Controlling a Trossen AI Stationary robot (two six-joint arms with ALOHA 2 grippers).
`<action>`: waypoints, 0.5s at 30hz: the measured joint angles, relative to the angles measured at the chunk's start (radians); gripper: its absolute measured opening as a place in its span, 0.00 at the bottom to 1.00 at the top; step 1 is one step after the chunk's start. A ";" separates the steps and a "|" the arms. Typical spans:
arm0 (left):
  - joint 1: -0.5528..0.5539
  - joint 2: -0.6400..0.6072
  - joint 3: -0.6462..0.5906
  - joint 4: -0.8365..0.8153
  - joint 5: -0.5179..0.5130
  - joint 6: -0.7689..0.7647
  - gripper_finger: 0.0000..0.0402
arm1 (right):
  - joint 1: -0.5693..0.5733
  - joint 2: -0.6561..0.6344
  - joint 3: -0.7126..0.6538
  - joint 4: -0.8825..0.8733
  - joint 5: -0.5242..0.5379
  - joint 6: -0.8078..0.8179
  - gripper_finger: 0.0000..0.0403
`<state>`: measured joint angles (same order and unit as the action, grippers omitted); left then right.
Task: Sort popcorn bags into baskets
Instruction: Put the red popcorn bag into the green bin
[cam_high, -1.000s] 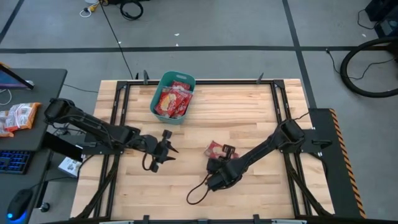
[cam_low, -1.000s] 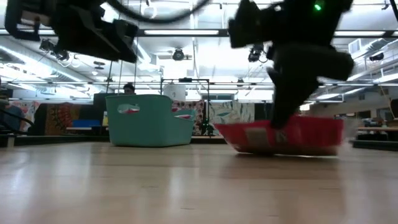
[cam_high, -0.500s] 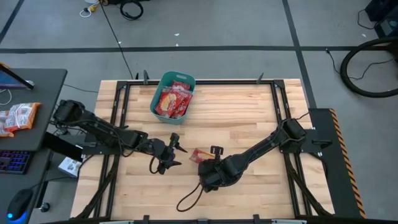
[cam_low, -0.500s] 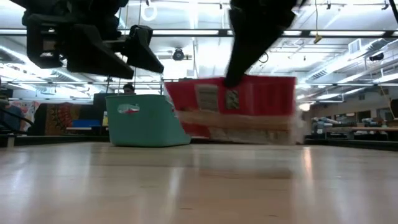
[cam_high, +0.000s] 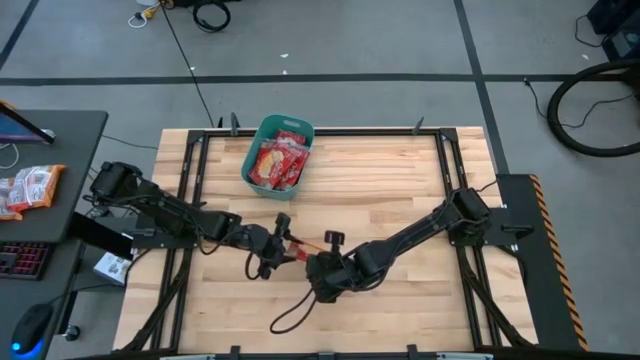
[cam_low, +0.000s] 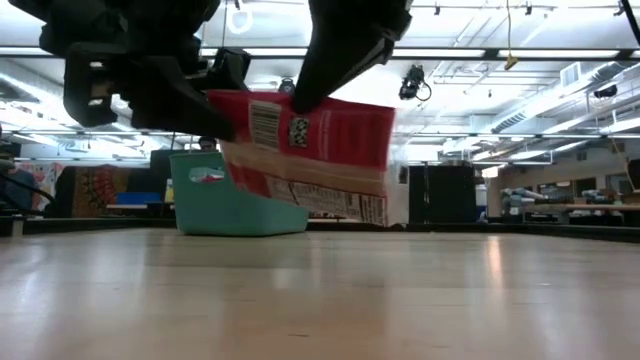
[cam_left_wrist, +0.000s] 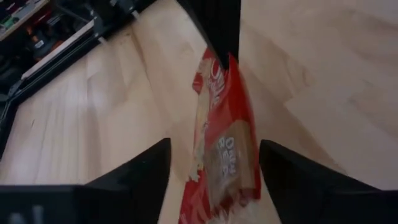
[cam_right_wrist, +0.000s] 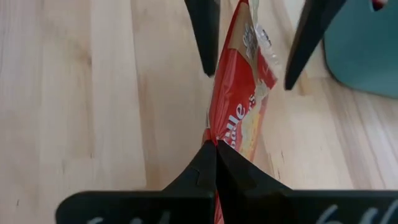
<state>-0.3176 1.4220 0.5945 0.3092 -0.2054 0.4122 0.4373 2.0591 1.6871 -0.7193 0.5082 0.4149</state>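
One red popcorn bag (cam_high: 303, 246) with a cream centre is in the air over the middle of the table. It stands on edge in the high view and broadside in the low view (cam_low: 310, 150). My right gripper (cam_high: 320, 256) is shut on it. My left gripper (cam_high: 279, 239) is open, and its two fingers stand on either side of the bag's far end (cam_left_wrist: 224, 149) without touching it that I can see. The teal basket (cam_high: 254, 150) sits at the table's far side with several red bags lying inside (cam_high: 280, 160). My right gripper (cam_right_wrist: 216, 148) pinches the bag between its two shut fingers at the end nearest its wrist (cam_right_wrist: 225, 132). In the low view the fingers come down slanting from above onto the bag's upper edge (cam_low: 300, 108). The bag hangs tilted below them, clear of the table.
The basket shows behind the bag in the low view (cam_low: 235, 195) and at a corner of the right wrist view (cam_right_wrist: 367, 50). A black cable loop (cam_high: 290, 315) hangs from my right gripper over the near part of the table. Orange-and-white packets (cam_high: 30, 188) rest on the side desk at left.
My right gripper has lifted the bag off the table and carried it toward the table's left, turning it from flat to on edge. My left gripper has moved right toward the bag, and its open fingers now straddle the bag's end.
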 joint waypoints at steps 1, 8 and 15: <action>0.000 0.000 0.000 -0.006 -0.006 0.000 0.58 | -0.002 0.000 0.000 0.007 0.001 0.000 0.01; 0.006 0.000 0.000 -0.034 -0.011 -0.004 0.28 | -0.003 -0.010 0.000 0.043 0.015 -0.025 0.03; 0.007 -0.003 0.000 -0.051 -0.014 -0.008 0.06 | -0.010 -0.028 0.000 0.012 0.013 0.027 0.11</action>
<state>-0.3109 1.4194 0.5945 0.2586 -0.2197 0.4042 0.4278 2.0310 1.6871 -0.7075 0.5208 0.4417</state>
